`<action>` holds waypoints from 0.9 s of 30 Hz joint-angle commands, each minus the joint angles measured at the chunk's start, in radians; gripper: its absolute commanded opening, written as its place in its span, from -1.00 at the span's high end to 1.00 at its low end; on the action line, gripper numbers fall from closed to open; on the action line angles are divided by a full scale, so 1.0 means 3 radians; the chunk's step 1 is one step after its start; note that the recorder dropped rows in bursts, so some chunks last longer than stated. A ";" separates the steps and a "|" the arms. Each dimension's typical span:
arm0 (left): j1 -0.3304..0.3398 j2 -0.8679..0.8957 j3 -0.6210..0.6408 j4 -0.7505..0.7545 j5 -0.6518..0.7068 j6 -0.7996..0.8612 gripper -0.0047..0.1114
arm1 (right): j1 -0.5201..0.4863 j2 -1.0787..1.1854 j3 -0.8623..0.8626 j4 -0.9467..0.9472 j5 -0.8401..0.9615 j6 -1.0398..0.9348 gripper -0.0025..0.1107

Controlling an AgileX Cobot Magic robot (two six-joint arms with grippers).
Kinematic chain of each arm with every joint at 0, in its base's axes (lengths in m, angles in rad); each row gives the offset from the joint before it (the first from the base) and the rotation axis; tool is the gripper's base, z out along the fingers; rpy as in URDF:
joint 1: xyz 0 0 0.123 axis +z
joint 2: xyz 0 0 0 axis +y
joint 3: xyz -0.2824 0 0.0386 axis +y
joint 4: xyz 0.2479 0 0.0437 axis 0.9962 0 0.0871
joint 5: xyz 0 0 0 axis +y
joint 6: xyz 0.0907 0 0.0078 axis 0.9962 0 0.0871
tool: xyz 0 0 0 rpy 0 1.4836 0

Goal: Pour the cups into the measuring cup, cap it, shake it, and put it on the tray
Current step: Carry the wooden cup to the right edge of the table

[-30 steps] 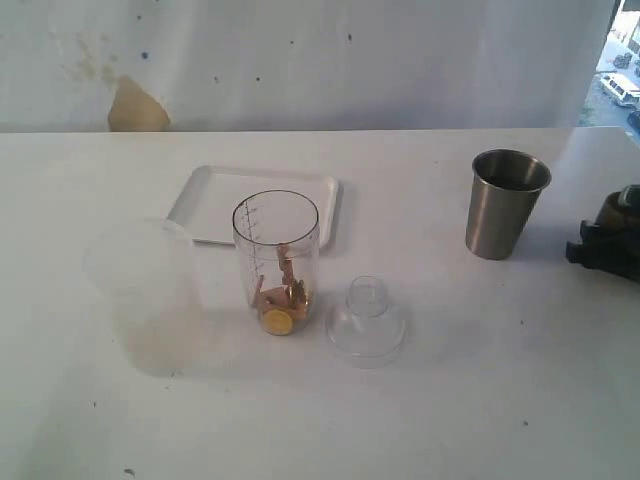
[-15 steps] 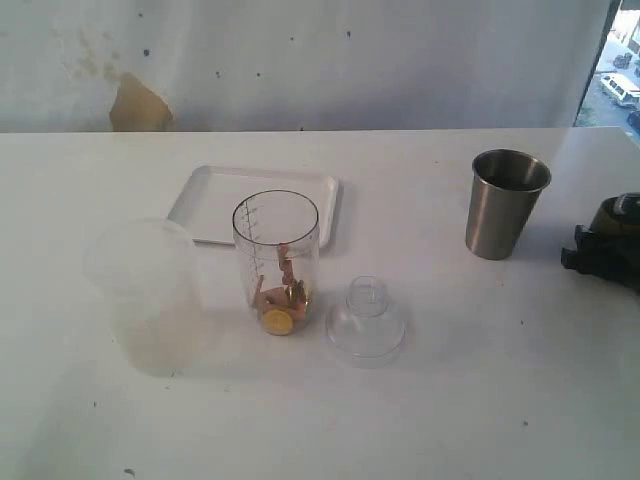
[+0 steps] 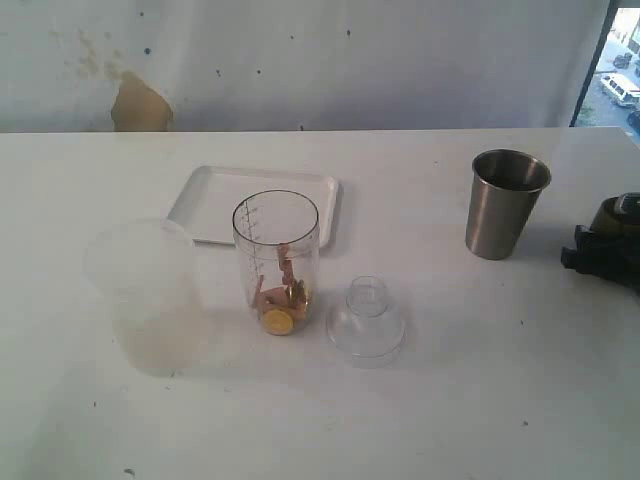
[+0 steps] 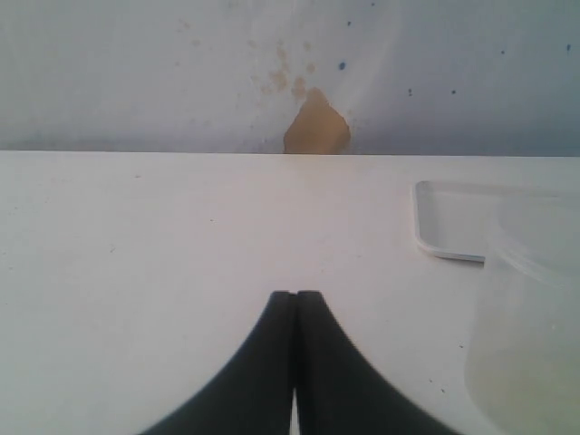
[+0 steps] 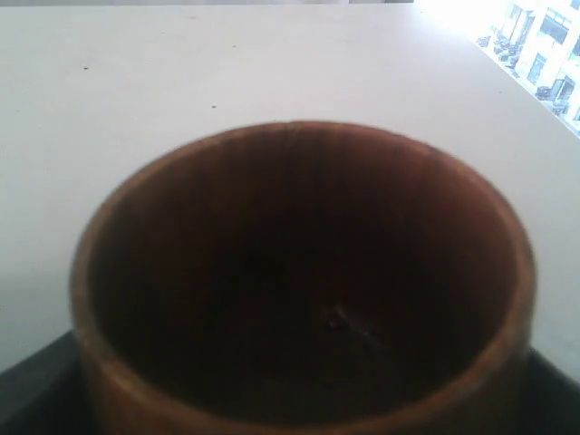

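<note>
The clear measuring cup (image 3: 276, 258) stands upright and uncapped at mid-bench, with wood-coloured pieces and a yellow disc (image 3: 278, 321) lying at its bottom. Just beside it, nearer the steel tumbler, its clear domed lid (image 3: 366, 322) rests on the bench (image 3: 450, 400). On its other side stands a frosted plastic cup (image 3: 145, 292). The white tray (image 3: 215, 200) lies flat just behind the measuring cup. The steel tumbler (image 3: 505, 203) stands upright, well apart towards the right arm. At the frame edge past it, the right end effector (image 3: 603, 250) sits open at the wooden cup (image 5: 299, 272), jaws spread wide round its sides. The left end effector (image 4: 295, 358) has its fingers pressed together, holding nothing, near the frosted cup.
</note>
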 commanded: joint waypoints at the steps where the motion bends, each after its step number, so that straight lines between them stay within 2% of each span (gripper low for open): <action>1: 0.0007 0.0015 -0.0007 -0.0040 -0.0008 0.0002 -0.86 | -0.0013 0.0002 0.0011 0.0045 -0.0044 -0.0126 -0.61; 15: 0.0007 0.0015 -0.0007 -0.0040 -0.0008 0.0002 -0.86 | -0.0013 0.0002 0.0011 0.0038 -0.0006 -0.0125 -0.64; 20: 0.0007 0.0015 -0.0007 -0.0040 -0.0008 0.0002 -0.86 | -0.0013 -0.0004 0.0011 0.0092 0.0006 -0.0195 -0.90; 27: 0.0007 0.0015 -0.0007 -0.0040 -0.0008 0.0002 -0.86 | -0.0013 -0.0077 0.0078 0.0126 0.0034 -0.0213 -0.90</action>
